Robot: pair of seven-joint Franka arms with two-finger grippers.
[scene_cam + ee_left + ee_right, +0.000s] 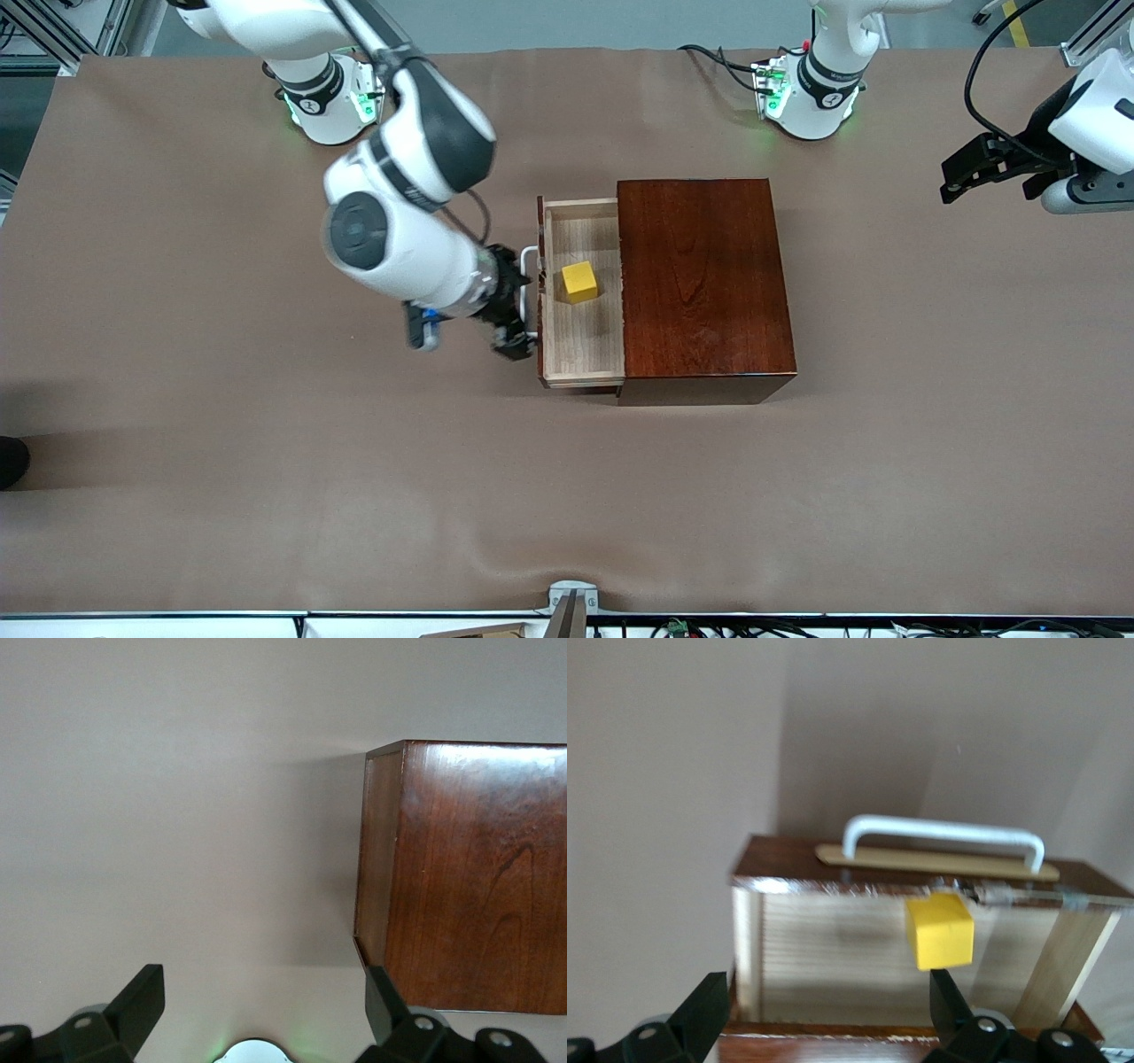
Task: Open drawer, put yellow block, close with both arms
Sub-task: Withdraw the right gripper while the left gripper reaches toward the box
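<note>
The dark mahogany box [704, 283] stands mid-table. Its drawer [580, 350] is pulled out toward the right arm's end of the table. The yellow block [579, 282] lies in the pale tray. My right gripper [521, 306] is beside the white handle [529, 292], apart from the block. In the right wrist view its fingers [709, 992] stand wide apart and empty, with the block [940, 931], the tray [833, 948] and the handle [943, 828] in sight. My left gripper [955, 180] waits in the air over the left arm's end of the table, open and empty [263, 983]; its view shows the box [469, 877].
Brown cloth covers the table [266, 443]. The green-lit arm bases [332, 102] [806, 93] stand at the edge farthest from the front camera, with cables by the left arm's base. A small metal bracket [571, 602] sits at the near edge.
</note>
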